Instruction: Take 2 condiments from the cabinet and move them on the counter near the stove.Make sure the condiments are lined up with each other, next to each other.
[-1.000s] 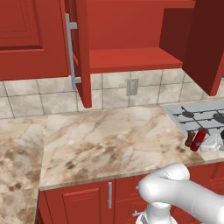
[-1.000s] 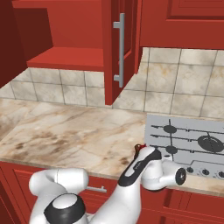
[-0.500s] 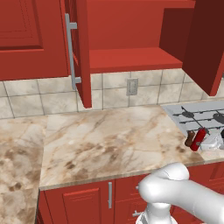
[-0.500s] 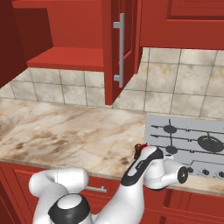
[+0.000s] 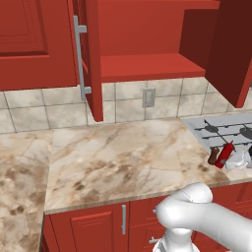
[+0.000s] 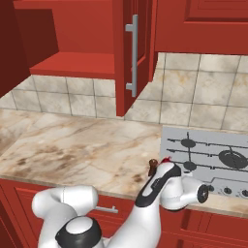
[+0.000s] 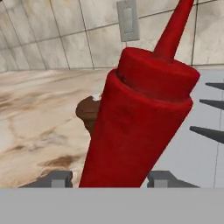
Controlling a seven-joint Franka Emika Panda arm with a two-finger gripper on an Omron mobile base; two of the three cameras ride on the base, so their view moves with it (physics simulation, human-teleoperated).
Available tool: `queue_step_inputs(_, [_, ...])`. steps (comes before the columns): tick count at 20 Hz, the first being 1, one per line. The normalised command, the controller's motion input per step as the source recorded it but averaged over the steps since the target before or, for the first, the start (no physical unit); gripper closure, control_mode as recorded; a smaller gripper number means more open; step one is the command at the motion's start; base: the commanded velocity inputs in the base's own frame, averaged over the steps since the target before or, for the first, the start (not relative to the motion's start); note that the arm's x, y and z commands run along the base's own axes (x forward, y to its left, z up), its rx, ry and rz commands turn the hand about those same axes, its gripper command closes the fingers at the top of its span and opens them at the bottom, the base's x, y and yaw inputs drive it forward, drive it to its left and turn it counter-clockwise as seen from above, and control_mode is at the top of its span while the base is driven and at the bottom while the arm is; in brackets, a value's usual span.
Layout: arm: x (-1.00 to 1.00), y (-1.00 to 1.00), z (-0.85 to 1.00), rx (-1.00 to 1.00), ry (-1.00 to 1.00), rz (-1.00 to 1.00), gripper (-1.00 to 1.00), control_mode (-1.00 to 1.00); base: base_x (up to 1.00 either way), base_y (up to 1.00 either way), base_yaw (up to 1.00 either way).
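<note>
A glossy white arm [image 6: 145, 213] of rounded, tube-like links fills the lower middle of the right base view, with dark grey joint caps, a black band, and a round black-tipped end at right.

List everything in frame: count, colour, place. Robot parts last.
squeeze bottle: 1, red, on the counter at the stove's near left corner, tilted, between the finger tips
shaker: 1, dark brown, on the counter beside the bottle
counter: 1, beige marble-look, below the cupboards
stove: 1, silver-grey with black grates, set in the counter
cabinet: 1, glossy red, doors open, shelf bare
bar handles: several, silver, on the open doors and below the counter
wall outlet: 1, grey, on the tiled backsplash
gripper: 1, jaws either side of the bottle's base; grip unclear
</note>
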Motion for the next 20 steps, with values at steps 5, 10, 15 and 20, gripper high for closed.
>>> queue_step_inputs(5, [-0.21, 0.0, 0.0, 0.0, -0.1, 0.0, -1.0, -1.0, 0.0, 0.0, 0.0])
queue_step_inputs(10, [-0.19, 0.05, 0.0, 0.0, -0.22, 0.0, -1.0, -1.0, 0.0, 0.0, 0.0])
queue_step_inputs(15, [-0.16, 0.25, 0.0, 0.0, -0.22, 0.02, -1.0, -1.0, 0.0, 0.0, 0.0])
queue_step_inputs(20, [-0.09, 0.28, 0.0, 0.0, -0.17, 0.03, -1.0, -1.0, 0.0, 0.0, 0.0])
